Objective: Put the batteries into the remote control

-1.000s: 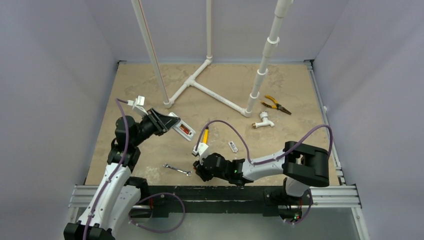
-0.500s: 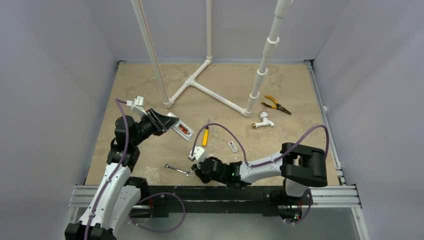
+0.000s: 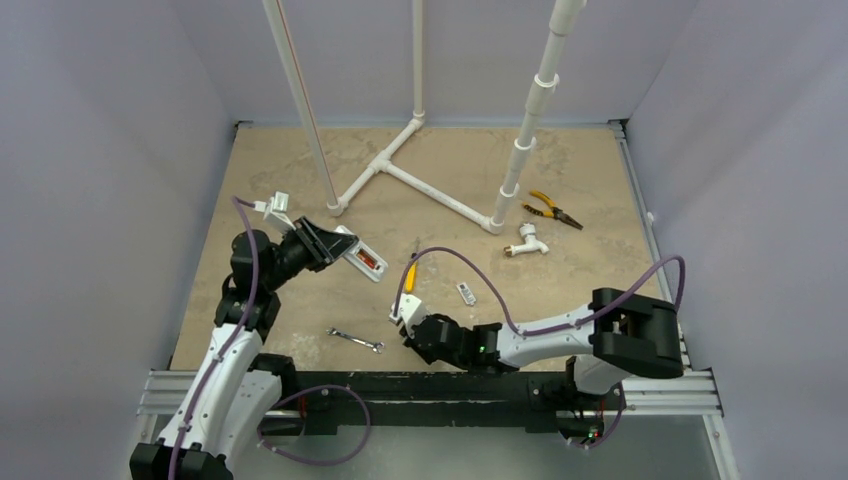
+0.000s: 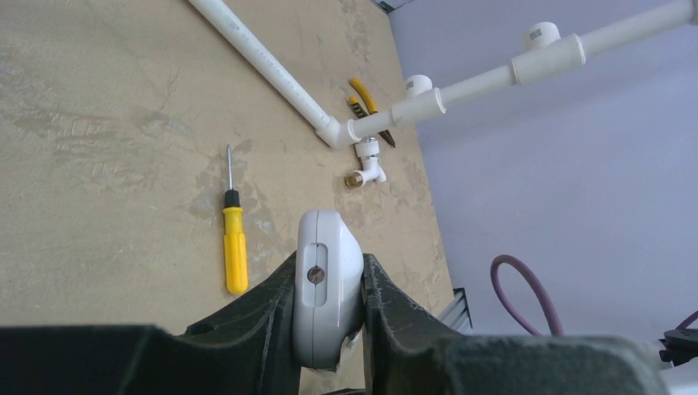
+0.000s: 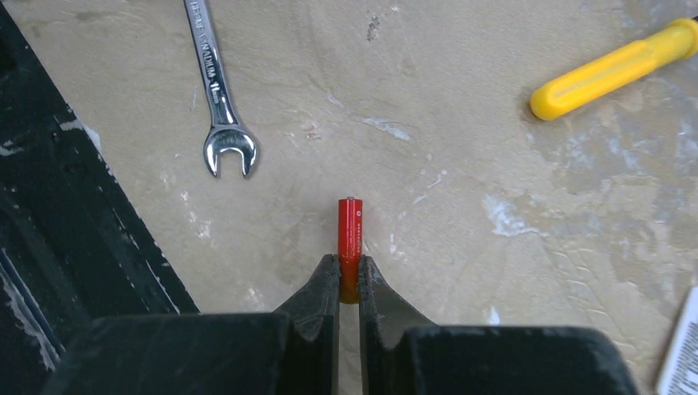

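Note:
My left gripper (image 3: pixel 338 246) is shut on the white remote control (image 3: pixel 360 256) and holds it tilted above the table's left side. One orange-red battery (image 3: pixel 372 263) lies in the remote's open compartment. In the left wrist view the remote's end (image 4: pixel 328 296) sits between the two fingers. My right gripper (image 3: pixel 402 318) is low near the front edge. In the right wrist view it (image 5: pixel 349 267) is shut on the second orange-red battery (image 5: pixel 350 234), which points forward just over the table.
A yellow-handled screwdriver (image 3: pixel 411 270) lies just beyond the right gripper. A silver wrench (image 3: pixel 355 340) lies to its left. A small white cover (image 3: pixel 466 293) lies to its right. Pliers (image 3: pixel 555 210), a white pipe fitting (image 3: pixel 526 240) and a PVC pipe frame (image 3: pixel 420 185) stand farther back.
My right arm has shifted a little to the right, with the battery in its jaws. The left arm and the remote have not moved.

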Available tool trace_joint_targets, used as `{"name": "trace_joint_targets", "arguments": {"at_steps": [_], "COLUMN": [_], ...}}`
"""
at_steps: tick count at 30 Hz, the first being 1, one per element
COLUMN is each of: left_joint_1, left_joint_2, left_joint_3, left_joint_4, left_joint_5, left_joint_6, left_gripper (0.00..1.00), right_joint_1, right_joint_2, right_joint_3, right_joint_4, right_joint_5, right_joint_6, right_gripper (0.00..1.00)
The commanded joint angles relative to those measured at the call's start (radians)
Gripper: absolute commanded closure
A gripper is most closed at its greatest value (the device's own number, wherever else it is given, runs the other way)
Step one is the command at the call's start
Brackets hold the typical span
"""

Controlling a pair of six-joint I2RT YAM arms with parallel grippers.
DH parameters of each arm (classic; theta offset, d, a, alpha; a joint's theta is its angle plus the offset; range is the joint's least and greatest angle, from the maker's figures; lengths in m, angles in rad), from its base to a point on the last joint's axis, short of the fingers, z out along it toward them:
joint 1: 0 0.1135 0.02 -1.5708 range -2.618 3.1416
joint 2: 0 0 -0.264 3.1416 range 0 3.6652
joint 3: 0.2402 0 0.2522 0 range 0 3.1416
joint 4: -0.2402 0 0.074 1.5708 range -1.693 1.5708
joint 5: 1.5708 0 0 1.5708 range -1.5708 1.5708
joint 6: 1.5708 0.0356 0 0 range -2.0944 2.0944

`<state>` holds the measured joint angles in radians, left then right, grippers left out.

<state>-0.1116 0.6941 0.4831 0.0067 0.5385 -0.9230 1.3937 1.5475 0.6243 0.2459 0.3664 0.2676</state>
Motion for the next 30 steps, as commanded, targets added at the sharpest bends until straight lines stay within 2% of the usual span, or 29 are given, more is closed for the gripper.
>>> {"name": "trace_joint_targets", "arguments": {"at_steps": [1, 4, 9, 11, 15, 17, 21, 24, 27, 30], "left_joint_1": [0.010, 0.010, 0.010, 0.010, 0.010, 0.010, 0.010, 0.010, 0.010, 0.010], "left_joint_2": [0.005, 0.007, 0.020, 0.022, 0.028, 0.033, 0.036, 0.035, 0.034, 0.030], "left_joint_3": [0.032, 0.029, 0.031, 0.031, 0.032, 0.035, 0.040, 0.039, 0.035, 0.035], "left_joint_4": [0.048, 0.046, 0.045, 0.045, 0.051, 0.053, 0.052, 0.055, 0.061, 0.058], "left_joint_5": [0.021, 0.025, 0.047, 0.053, 0.070, 0.078, 0.089, 0.094, 0.098, 0.100], "left_joint_6": [0.011, 0.016, 0.027, 0.026, 0.027, 0.027, 0.032, 0.031, 0.027, 0.030], "left_gripper": [1.00, 1.00, 1.00, 1.00, 1.00, 1.00, 1.00, 1.00, 1.00, 1.00], "right_joint_1": [-0.003, -0.011, -0.033, -0.080, -0.228, -0.277, -0.358, -0.364, -0.364, -0.364], "right_joint_2": [-0.098, -0.145, -0.240, -0.265, -0.304, -0.309, -0.256, -0.157, -0.070, -0.026], "right_joint_3": [-0.051, -0.091, -0.164, -0.147, -0.091, -0.064, 0.017, 0.125, 0.212, 0.235], "right_joint_4": [0.005, 0.005, 0.011, -0.047, -0.203, -0.269, -0.429, -0.626, -0.731, -0.756], "right_joint_5": [-0.003, -0.041, -0.196, -0.274, -0.539, -0.607, -0.733, -0.754, -0.782, -0.796], "right_joint_6": [-0.146, -0.245, -0.513, -0.598, -0.791, -0.926, -1.135, -1.274, -1.351, -1.412], "right_gripper": [1.00, 1.00, 1.00, 1.00, 1.00, 1.00, 1.00, 1.00, 1.00, 1.00]}}
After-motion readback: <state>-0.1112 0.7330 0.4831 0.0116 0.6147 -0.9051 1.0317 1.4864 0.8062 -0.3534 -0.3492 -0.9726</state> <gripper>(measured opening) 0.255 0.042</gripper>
